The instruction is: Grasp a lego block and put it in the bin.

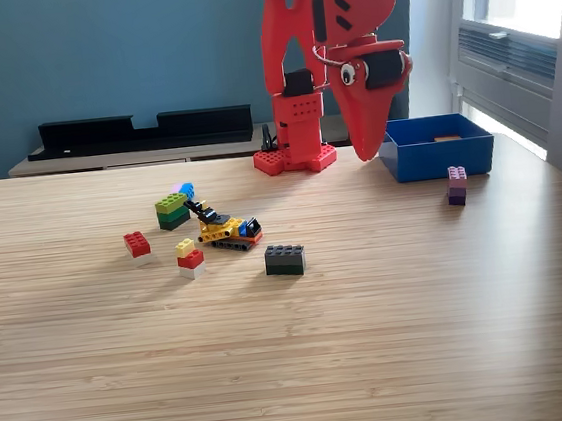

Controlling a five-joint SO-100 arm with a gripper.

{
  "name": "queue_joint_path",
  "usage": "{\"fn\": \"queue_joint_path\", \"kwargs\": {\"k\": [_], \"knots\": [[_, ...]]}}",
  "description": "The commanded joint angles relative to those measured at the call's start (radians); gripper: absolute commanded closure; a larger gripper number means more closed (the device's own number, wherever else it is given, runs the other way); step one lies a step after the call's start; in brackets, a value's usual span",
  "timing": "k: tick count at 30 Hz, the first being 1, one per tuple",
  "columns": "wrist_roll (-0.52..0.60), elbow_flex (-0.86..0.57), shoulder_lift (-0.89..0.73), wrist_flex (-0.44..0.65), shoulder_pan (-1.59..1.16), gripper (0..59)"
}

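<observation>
Red claw (367, 151) hanging beside blue bin (438, 159), jaws apparently closed, nothing visibly held. Dark lego block (285, 259) mid-table: likely light, rigid, smooth; best pinched across flat sides.

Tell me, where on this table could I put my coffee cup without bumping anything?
The whole front strip nearest the camera is bare wood, below the dark block. The stretch between that block and the purple block is free too. The toy cluster around the yellow digger is crowded, as is the spot by the blue bin.
</observation>
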Motion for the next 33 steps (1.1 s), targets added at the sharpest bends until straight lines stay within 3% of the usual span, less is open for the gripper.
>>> {"fn": "queue_joint_path", "kwargs": {"k": [1, 15, 18, 24, 33], "knots": [[0.026, -0.017, 0.026, -0.023, 0.038, 58.5], [0.144, 0.051, 0.025, -0.091, 0.382, 58.5], [0.161, 0.077, 0.025, -0.091, 0.454, 54.5], [0.167, 0.110, 0.023, -0.109, 0.549, 38.2], [0.135, 0.144, 0.008, -0.127, 0.589, 34.6]]}}
